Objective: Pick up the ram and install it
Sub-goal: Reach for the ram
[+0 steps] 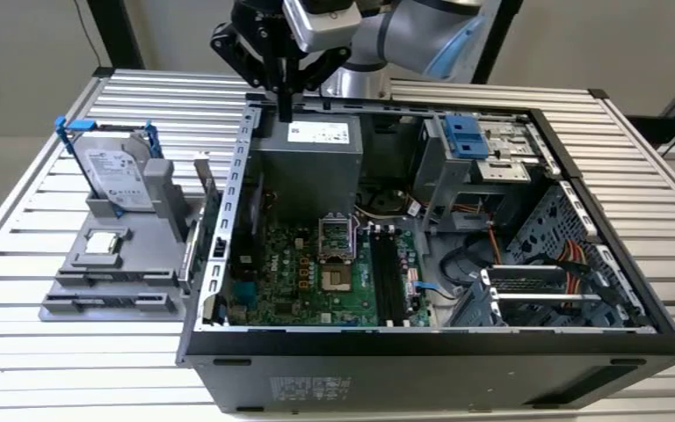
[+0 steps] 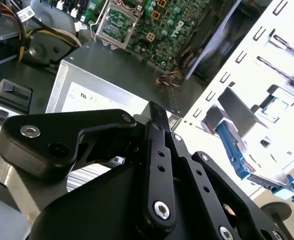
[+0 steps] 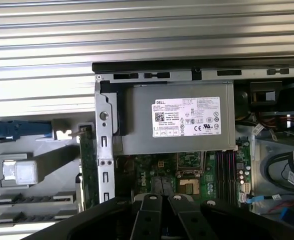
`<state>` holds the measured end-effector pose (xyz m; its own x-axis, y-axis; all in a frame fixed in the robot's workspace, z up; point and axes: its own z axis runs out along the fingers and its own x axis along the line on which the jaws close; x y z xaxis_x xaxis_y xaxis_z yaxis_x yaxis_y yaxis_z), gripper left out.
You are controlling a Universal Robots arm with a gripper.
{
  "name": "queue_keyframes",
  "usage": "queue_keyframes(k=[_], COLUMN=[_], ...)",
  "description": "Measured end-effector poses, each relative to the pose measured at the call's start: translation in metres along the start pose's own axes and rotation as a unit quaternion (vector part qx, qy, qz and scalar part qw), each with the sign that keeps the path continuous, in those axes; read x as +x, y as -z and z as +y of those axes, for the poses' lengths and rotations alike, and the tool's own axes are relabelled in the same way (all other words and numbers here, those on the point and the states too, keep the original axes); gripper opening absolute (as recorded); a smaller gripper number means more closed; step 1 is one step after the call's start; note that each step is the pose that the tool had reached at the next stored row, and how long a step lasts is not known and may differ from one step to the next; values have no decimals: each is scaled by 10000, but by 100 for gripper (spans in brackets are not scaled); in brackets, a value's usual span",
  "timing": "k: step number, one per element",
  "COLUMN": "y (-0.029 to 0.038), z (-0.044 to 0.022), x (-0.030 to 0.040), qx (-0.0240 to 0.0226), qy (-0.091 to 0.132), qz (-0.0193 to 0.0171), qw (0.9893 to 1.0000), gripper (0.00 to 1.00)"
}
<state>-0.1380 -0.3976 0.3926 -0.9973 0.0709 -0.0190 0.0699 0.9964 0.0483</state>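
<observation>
Silver slats form the table (image 1: pixel 32 290), and on it lies the open black computer case (image 1: pixel 431 343), the biggest thing here. Inside it are the grey power supply (image 1: pixel 308 158) and the green motherboard (image 1: pixel 296 281), with its long black memory slots (image 1: pixel 390 277). Just beside the case, on the exterior view's left, sits a grey holder (image 1: pixel 91 294) carrying the hard drive (image 1: pixel 115 167) in its blue frame and a small square processor chip (image 1: pixel 103 243).

The gripper (image 1: pixel 286 110) hangs over the back corner of the case, above the power supply, with its fingers (image 2: pixel 159 145) pressed together and nothing between them.

A green card, seen in the first wrist view, stands on edge at the holder's side nearest the case wall, apart from the gripper.

As I judge it, the task seems done: the ram is gone from the holder and seems already installed, and the empty gripper is away from the board.
</observation>
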Motion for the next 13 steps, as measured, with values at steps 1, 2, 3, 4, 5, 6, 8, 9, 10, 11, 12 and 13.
queue_keyframes(k=[1,2,3,4,5,6,8,9,10,11,12,13], y=[0,1,1,1,2,2,2,3,3,4,3,4], z=[-1,-2,-3,-4,-5,-6,-8,-9,-10,-11,-11,-12], x=[13,28,44,59,74,91,119,133,144,155,164,174], qx=[0,0,0,0,0,0,-1,0,0,0,0,0], qy=[0,0,0,0,1,1,0,0,0,0,0,1], qz=[0,0,0,0,0,0,0,0,0,0,0,0], qw=[10000,10000,10000,10000,10000,10000,10000,10000,10000,10000,10000,10000], gripper=[0,0,0,0,0,0,0,0,0,0,0,0])
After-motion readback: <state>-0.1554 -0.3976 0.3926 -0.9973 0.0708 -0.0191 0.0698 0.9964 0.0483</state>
